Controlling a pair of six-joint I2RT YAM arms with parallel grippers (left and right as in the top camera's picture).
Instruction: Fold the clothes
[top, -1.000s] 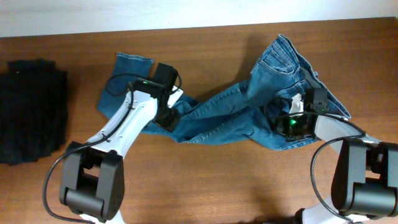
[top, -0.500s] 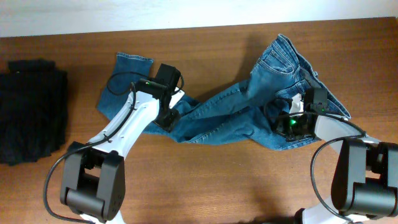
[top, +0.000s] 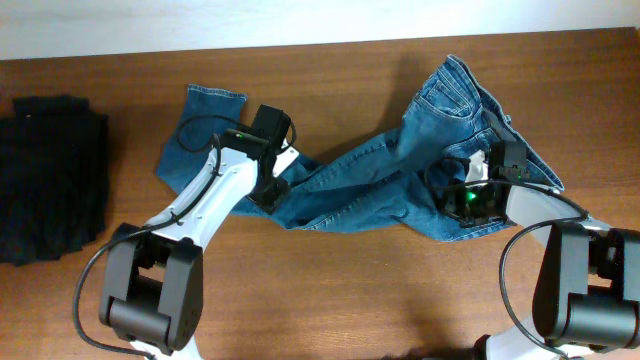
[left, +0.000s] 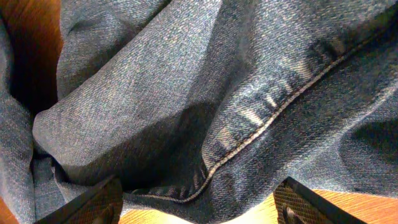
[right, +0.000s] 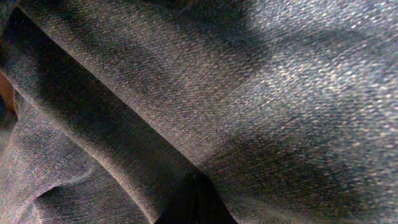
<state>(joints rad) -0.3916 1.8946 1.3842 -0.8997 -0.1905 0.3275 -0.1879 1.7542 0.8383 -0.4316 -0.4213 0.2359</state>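
Left hand (left: 196, 203) spread open with bunched jeans (top: 380, 180) under it, right hand (top: 472, 198) grip can't tell; closing here may pinch several layers, dragging the leg crooked.

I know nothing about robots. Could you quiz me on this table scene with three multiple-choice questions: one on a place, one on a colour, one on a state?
1. Where is the black folded garment pile?
A. at the table's left edge
B. on top of the jeans
C. at the table's right edge

2. What colour is the wooden table?
A. white
B. brown
C. green

3. How do the medium-blue denim jeans lie?
A. neatly folded
B. hanging in the air
C. spread out and rumpled

Answers: A, the overhead view shows it far left; B, the bare wood is brown; C, the legs sprawl creased across the table.
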